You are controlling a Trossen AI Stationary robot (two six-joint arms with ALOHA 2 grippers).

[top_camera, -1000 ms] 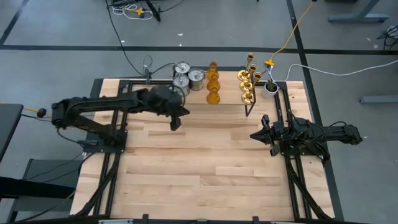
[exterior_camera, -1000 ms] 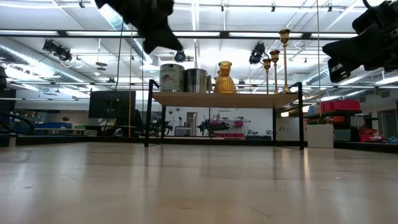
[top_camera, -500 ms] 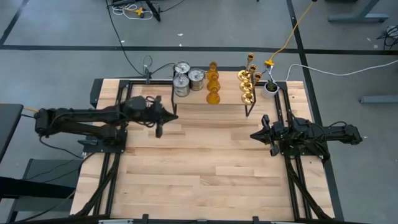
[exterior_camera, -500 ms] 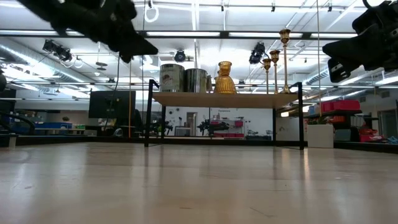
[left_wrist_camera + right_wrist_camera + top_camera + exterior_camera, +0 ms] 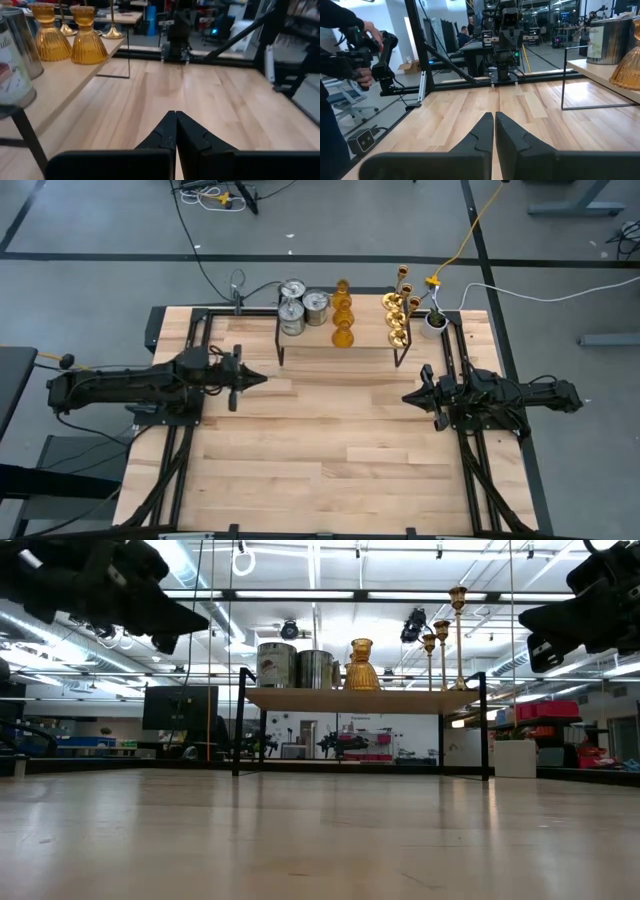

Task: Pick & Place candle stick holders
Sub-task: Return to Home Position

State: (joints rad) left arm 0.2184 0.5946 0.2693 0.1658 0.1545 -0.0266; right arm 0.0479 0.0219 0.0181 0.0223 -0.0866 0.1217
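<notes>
The candle stick holders stand on a small raised shelf [image 5: 340, 348] at the table's far side, with silvery metal cans [image 5: 300, 308] at its left: amber bell-shaped ones [image 5: 342, 315] in the middle, brass ones [image 5: 398, 315] at its right. They also show in the low view [image 5: 360, 665]. My left gripper [image 5: 262, 379] is shut and empty over the table's left part, pointing right, short of the shelf [image 5: 175, 116]. My right gripper [image 5: 405, 396] is shut and empty at the table's right side, pointing left [image 5: 494, 116].
A small white pot with a green plant [image 5: 435, 321] stands right of the shelf. The shelf's black legs [image 5: 279, 352] reach down to the table. A person's hands holding a controller show beyond the table in the right wrist view [image 5: 365, 52]. Bare wood lies between the arms.
My left gripper has drawn back from near the silvery cylinders on the shelf, toward the table's left edge and a little toward its near edge, and the arm has folded back. It stays shut and empty. The holders have kept still.
</notes>
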